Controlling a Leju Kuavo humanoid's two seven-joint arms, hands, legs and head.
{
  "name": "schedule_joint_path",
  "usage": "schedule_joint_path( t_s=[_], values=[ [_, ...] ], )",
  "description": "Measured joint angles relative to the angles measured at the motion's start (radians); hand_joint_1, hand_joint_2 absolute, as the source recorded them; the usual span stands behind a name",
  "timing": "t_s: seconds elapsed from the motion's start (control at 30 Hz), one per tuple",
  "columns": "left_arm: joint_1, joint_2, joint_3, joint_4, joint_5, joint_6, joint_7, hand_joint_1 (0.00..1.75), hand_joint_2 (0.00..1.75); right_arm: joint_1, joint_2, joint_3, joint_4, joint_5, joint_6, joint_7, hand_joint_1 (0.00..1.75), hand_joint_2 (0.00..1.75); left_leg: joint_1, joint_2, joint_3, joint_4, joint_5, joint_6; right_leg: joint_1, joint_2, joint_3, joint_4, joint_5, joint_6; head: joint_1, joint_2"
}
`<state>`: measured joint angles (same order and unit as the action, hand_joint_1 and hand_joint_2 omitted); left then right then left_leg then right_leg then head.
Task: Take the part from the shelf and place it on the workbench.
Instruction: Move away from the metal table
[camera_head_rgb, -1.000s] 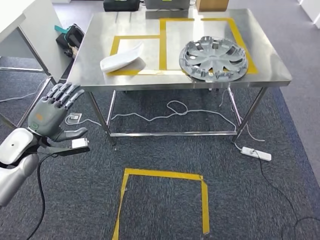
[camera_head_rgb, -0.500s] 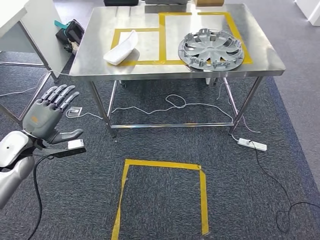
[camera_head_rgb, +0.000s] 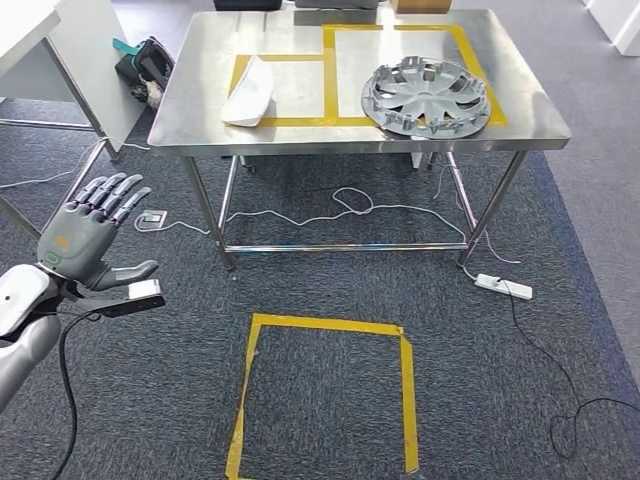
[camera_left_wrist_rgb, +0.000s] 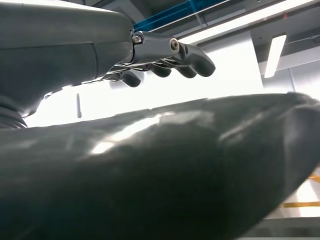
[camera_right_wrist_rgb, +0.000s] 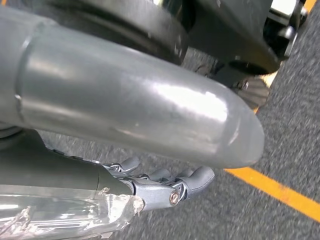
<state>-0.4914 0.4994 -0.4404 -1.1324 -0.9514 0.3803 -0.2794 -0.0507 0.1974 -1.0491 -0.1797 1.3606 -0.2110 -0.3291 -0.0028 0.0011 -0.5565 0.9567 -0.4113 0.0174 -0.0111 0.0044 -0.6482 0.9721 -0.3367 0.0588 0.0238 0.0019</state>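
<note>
A white curved part (camera_head_rgb: 249, 92) lies on the steel workbench (camera_head_rgb: 196, 110), inside the left yellow-taped box. A grey wheel cover (camera_head_rgb: 426, 95) lies in the right taped box. My left hand (camera_head_rgb: 87, 235) hangs low at the left, well short of the bench, fingers spread and holding nothing. The left wrist view has its fingers (camera_left_wrist_rgb: 170, 55) stretched out against ceiling lights. My right hand (camera_right_wrist_rgb: 162, 182) hangs over dark carpet, fingers loosely extended with nothing in them.
A yellow tape square (camera_head_rgb: 324, 325) marks the carpet in front of the bench. Cables and a white power strip (camera_head_rgb: 503, 287) lie under and right of the bench. A second table (camera_head_rgb: 68, 60) and a black bag (camera_head_rgb: 143, 65) stand at the far left.
The whole picture has shifted, so the camera has moved and now sees the bench from a slightly different angle. My left hand sits a little lower and further left, still empty.
</note>
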Motion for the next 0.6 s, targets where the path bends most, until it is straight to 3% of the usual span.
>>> schedule_joint_path(
  t_s=[0.07, 0.13, 0.17, 0.2, 0.23, 0.3, 0.37, 0.5, 0.57, 0.6],
  values=[
    [0.000, 0.006, 0.002, -0.002, 0.000, -0.001, 0.001, 0.00, 0.00, 0.000, 0.000, 0.003, 0.000, 0.003, -0.006, 0.002, 0.00, 0.00, 0.007, -0.001, 0.000, -0.011, 0.012, 0.006, 0.001, 0.001, -0.031, 0.071, -0.054, 0.003, 0.003, 0.000],
    [0.003, 0.010, 0.003, -0.002, 0.000, -0.001, 0.001, 0.00, 0.00, 0.001, 0.000, 0.006, 0.000, 0.004, -0.008, 0.002, 0.00, 0.00, 0.008, -0.007, -0.007, -0.012, 0.018, 0.005, 0.000, 0.001, -0.084, 0.218, -0.137, 0.006, 0.004, 0.000],
    [0.007, 0.011, 0.003, -0.002, 0.001, -0.002, 0.001, 0.00, 0.00, 0.001, 0.000, 0.008, 0.000, 0.003, -0.008, 0.003, 0.00, 0.00, 0.008, -0.012, -0.012, -0.011, 0.021, 0.002, -0.001, 0.001, -0.104, 0.279, -0.166, 0.007, 0.004, 0.000],
    [0.009, 0.013, 0.003, -0.002, 0.002, -0.002, 0.002, 0.00, 0.00, 0.002, 0.000, 0.008, 0.000, 0.002, -0.008, 0.003, 0.00, 0.00, 0.009, -0.017, -0.016, -0.010, 0.024, -0.002, -0.002, 0.001, -0.106, 0.306, -0.177, 0.009, 0.004, 0.000],
    [0.012, 0.015, 0.003, -0.002, 0.004, -0.003, 0.003, 0.00, 0.00, 0.002, 0.000, 0.008, 0.000, 0.000, -0.008, 0.003, 0.00, 0.00, 0.012, -0.023, -0.020, -0.009, 0.026, -0.007, -0.003, 0.001, -0.086, 0.290, -0.169, 0.009, 0.004, 0.000],
    [0.013, 0.021, 0.005, -0.003, 0.008, -0.003, 0.004, 0.00, 0.00, 0.001, 0.000, 0.008, 0.000, -0.004, -0.007, 0.003, 0.00, 0.00, 0.018, -0.034, -0.028, -0.001, 0.029, -0.018, -0.008, 0.011, 0.002, 0.158, -0.129, 0.013, 0.005, 0.000],
    [0.013, 0.031, 0.010, -0.008, 0.009, -0.003, 0.005, 0.00, 0.00, -0.001, 0.000, 0.008, 0.000, -0.008, -0.005, 0.002, 0.00, 0.00, 0.019, -0.045, -0.038, 0.012, 0.028, -0.032, -0.011, 0.029, 0.067, 0.058, -0.111, 0.007, 0.004, 0.000],
    [0.017, 0.048, 0.022, -0.013, 0.009, -0.004, 0.006, 0.00, 0.00, -0.001, 0.000, 0.008, 0.001, -0.009, -0.002, 0.002, 0.00, 0.00, 0.021, -0.051, -0.050, 0.021, 0.032, -0.053, -0.006, 0.023, 0.067, 0.057, -0.108, -0.030, 0.002, 0.000],
    [0.018, 0.054, 0.024, -0.013, 0.009, -0.004, 0.007, 0.00, 0.00, -0.001, 0.000, 0.008, 0.001, -0.010, -0.002, 0.001, 0.00, 0.00, 0.021, -0.031, -0.077, 0.080, -0.011, -0.060, -0.007, 0.012, 0.061, 0.056, -0.102, -0.045, -0.002, 0.000],
    [0.018, 0.055, 0.025, -0.013, 0.009, -0.005, 0.007, 0.00, 0.00, -0.001, 0.000, 0.008, 0.001, -0.010, -0.002, 0.001, 0.00, 0.00, 0.020, -0.021, -0.104, 0.142, -0.048, -0.062, -0.006, 0.007, 0.057, 0.056, -0.100, -0.050, -0.004, 0.000]
  ],
)
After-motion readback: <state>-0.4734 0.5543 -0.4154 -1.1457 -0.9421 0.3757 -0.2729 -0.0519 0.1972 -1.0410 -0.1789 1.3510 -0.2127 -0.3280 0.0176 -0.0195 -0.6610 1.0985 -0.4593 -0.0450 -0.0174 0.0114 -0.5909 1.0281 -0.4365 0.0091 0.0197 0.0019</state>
